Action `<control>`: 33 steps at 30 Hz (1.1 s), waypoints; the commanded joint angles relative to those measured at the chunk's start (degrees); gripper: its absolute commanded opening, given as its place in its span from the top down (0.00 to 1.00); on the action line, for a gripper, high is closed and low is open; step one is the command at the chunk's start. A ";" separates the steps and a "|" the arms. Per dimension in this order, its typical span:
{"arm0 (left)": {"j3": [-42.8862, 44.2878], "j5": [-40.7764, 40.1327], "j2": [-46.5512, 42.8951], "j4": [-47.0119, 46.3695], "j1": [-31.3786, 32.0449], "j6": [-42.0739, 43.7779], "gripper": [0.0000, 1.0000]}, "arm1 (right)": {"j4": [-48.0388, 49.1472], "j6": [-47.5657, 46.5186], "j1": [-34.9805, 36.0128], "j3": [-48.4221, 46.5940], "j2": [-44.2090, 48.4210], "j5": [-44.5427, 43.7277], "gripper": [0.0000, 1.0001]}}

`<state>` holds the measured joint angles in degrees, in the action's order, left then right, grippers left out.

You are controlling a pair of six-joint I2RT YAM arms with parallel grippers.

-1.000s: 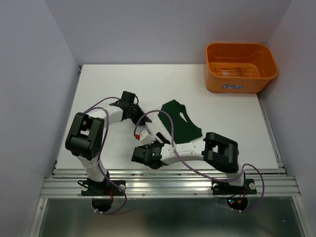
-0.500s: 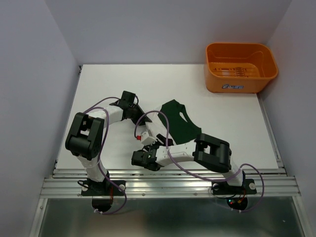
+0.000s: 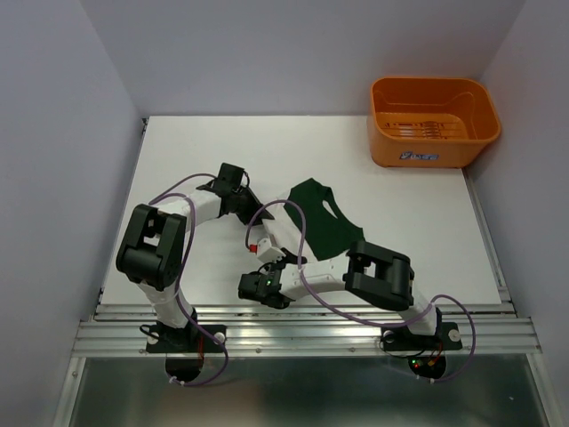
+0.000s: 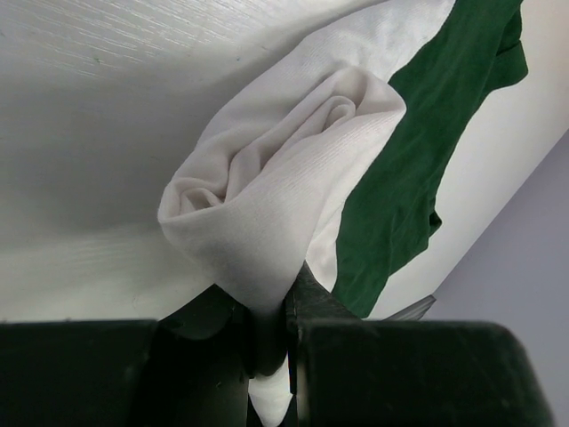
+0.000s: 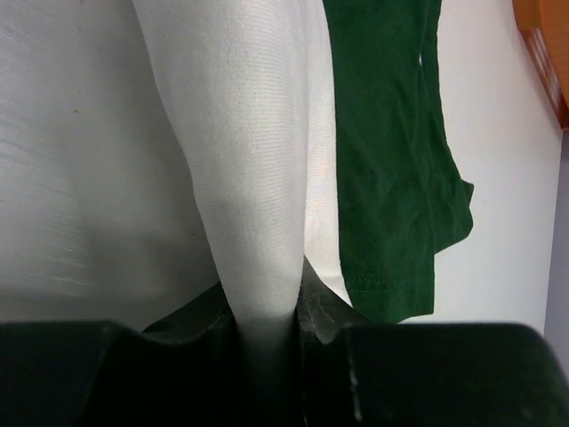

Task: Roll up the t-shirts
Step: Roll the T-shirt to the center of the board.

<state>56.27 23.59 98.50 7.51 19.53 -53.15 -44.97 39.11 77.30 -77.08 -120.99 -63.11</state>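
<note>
Left gripper (image 4: pixel 267 334): jaws pinched tight on a white tail of the t-shirt (image 4: pixel 293 178), just below a rolled-up bunch of the white cloth.
Right gripper (image 5: pixel 267 329): jaws clamped on a long white fold of the same t-shirt, which runs away from the fingers.
Garment position: on the table (image 3: pixel 196 151) near its front middle, between the two wrists. The white half is bunched at the left and the dark green half spreads to the right.
Orange basket (image 3: pixel 384 147): far right corner, well apart from the shirt.
Label (image 3: pixel 418 157): white sticker on the basket's near wall, blue print too small to read.
</note>
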 commanded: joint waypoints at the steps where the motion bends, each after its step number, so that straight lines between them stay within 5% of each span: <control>1: 0.07 0.66 -4.10 -2.06 -0.37 1.37 0.92 | 2.16 1.41 -0.30 1.75 2.51 2.11 0.99; 5: -1.07 1.28 -5.50 -2.15 -1.51 2.52 0.57 | 8.04 -0.61 -0.91 4.65 6.99 7.80 0.99; 9: -2.04 1.45 -7.44 -2.06 -3.53 3.57 0.38 | 17.08 -3.60 -1.45 8.69 12.43 14.41 0.99; 33: 3.58 -1.27 -17.90 4.80 -9.69 10.87 0.35 | 42.85 3.42 -18.58 28.38 35.55 52.64 0.99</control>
<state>59.66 22.02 81.93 12.01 10.00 -44.05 -10.87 40.12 60.88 -50.22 -88.82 -18.02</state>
